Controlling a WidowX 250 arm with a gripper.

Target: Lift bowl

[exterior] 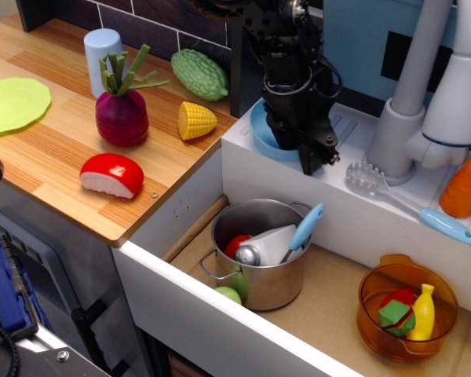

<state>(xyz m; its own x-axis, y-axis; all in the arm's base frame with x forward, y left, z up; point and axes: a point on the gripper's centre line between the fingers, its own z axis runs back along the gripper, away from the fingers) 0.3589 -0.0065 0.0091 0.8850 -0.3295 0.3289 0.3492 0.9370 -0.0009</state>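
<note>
The light-blue bowl [259, 130] sits on the white ledge [337, 129] behind the sink, and the arm hides most of it; only its left part shows. My black gripper [292, 149] is down on the bowl. One finger reaches inside the bowl and the other finger [308, 160] hangs outside its right rim. The jaws stand apart around the rim. I cannot tell whether they press on it. The bowl rests on the ledge.
A steel pot [259, 263] with toys and an orange transparent bowl [407, 306] sit in the sink. A blue-handled masher [400, 203], a faucet [424, 86] and a carrot [463, 187] lie right of the gripper. Corn [195, 120], a beet [121, 111] and other toy foods sit on the wooden counter.
</note>
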